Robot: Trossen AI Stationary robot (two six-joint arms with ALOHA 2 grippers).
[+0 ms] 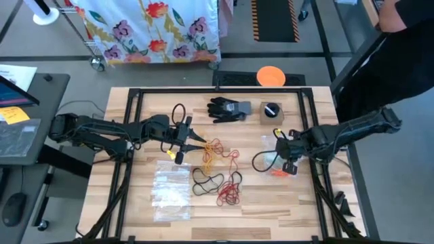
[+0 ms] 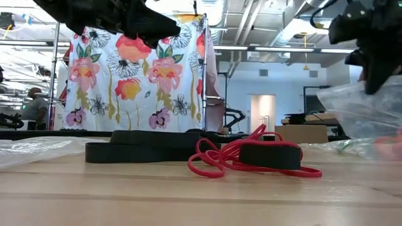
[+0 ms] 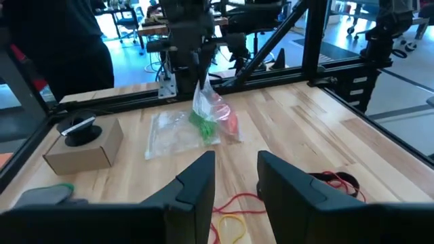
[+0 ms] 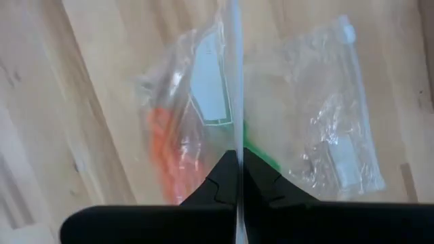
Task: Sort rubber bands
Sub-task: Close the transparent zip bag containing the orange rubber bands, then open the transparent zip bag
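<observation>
Loose rubber bands lie mid-table: orange and yellow ones (image 1: 213, 152), black ones (image 1: 207, 181) and red ones (image 1: 229, 193). My right gripper (image 4: 236, 157), at the table's right, is shut on a clear plastic bag (image 3: 207, 112) holding orange bands. A second clear bag (image 3: 169, 135) holding green bands lies flat beside it. My left gripper (image 3: 234, 190) hovers open just left of the loose bands, with nothing between its fingers. My right gripper pinches the clear bag's upper edge (image 4: 235, 139) between its two fingers, coming from above and pointing steeply down. The bag hangs below the fingers, with the bands gathered in its lower part (image 3: 217, 129), close to or on the tabletop.
A black glove (image 1: 227, 108) and a small cardboard box (image 1: 271, 112) lie at the far side. More clear bags (image 1: 171, 193) lie flat at the near left. A black frame (image 1: 217, 89) runs around the wooden tabletop. A flowered cloth (image 2: 138, 75) hangs behind.
</observation>
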